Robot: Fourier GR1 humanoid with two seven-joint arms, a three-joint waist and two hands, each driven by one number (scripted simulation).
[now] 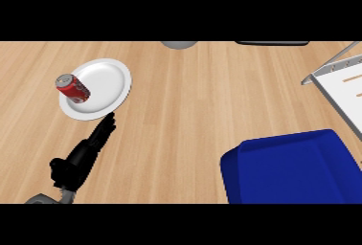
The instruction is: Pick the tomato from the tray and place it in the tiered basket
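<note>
Bright even light, faint soft shadows

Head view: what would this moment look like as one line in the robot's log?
left hand: open, fingertips at white plate | soda can: on plate | blue tray: no tomato visible | right hand: not in view

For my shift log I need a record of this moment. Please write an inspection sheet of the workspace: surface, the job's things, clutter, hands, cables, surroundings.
Surface: wooden counter, light planks.
Job's things: blue tray at lower right, nothing seen inside it; tomato not seen; tiered basket partly in view at the right edge.
Clutter: white plate at upper left with a red can standing on its left side.
Hands: left hand open, fingers straight, tips near the plate's lower edge; right hand not in view.
Cables: nothing seen.
Surroundings: grey round object and dark flat object at the top edge, both cut off.
</note>
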